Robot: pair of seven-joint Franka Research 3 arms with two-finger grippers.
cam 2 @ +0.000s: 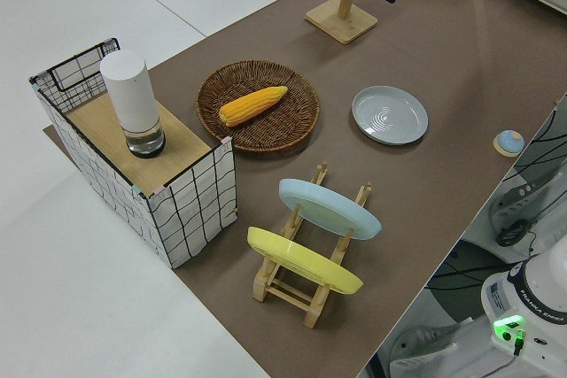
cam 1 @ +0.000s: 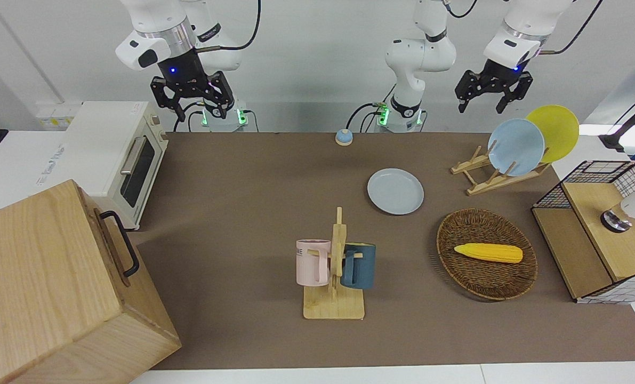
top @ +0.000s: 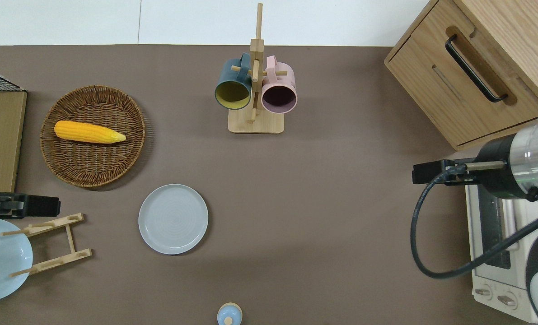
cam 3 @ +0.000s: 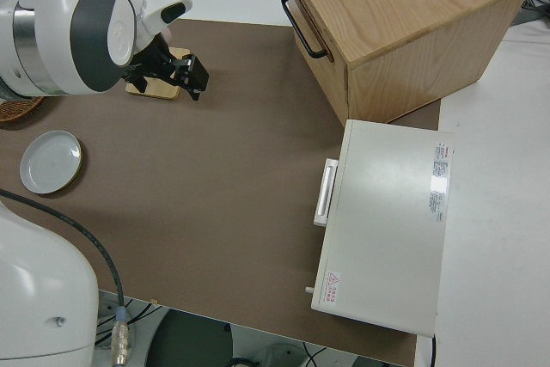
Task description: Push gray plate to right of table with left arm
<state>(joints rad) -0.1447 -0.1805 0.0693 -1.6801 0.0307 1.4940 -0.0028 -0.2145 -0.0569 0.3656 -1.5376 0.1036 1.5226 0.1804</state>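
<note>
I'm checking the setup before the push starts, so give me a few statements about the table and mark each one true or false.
1. The gray plate lies flat on the table. True.
2. The ear of corn lies on the gray plate. False: it lies in the wicker basket.
3. Two mugs hang on the wooden mug stand. True.
4. The left gripper is pressed against the gray plate. False: it hangs in the air, clear of the plate.
5. The dish rack holds three plates. False: it holds two, a sky-blue plate and a yellow plate.
</note>
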